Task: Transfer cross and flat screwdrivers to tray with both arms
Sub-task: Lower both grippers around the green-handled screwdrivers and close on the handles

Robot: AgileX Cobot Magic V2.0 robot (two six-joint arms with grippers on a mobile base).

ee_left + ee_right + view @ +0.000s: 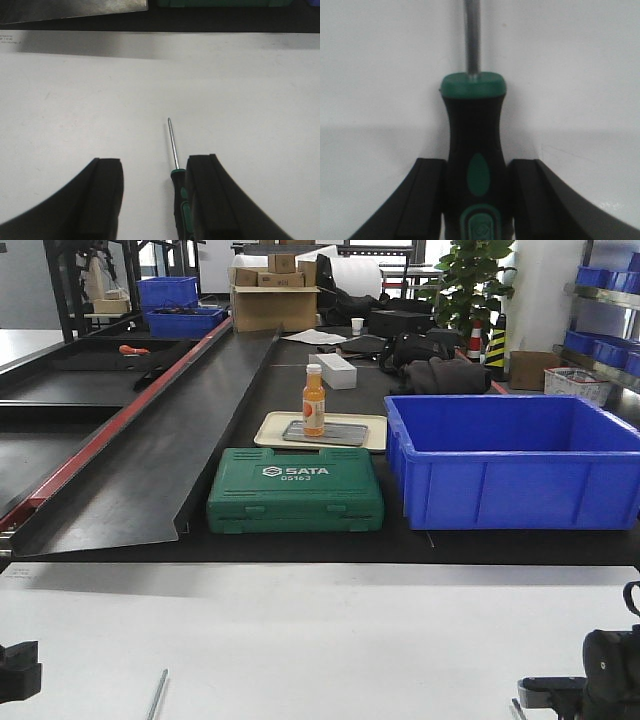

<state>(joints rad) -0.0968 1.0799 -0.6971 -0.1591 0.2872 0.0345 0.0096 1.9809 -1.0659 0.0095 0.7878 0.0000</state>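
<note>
One screwdriver (175,150) with a black and green handle and a thin metal shaft lies on the white table. My left gripper (155,167) is open well above it, and the handle touches neither finger. The shaft also shows in the front view (157,695). My right gripper (476,162) is shut on the black and green handle of the second screwdriver (474,125), low over the table. Its shaft points away. The arms sit at the bottom corners of the front view, left (18,670) and right (560,690). The large grey tray is out of view.
Beyond the white table (320,630) lies a black surface with a green SATA case (295,490), a big blue bin (515,460), and a cream tray (270,430) carrying a small grey tray (340,435) and an orange bottle (314,400). A black chute (150,460) runs along the left.
</note>
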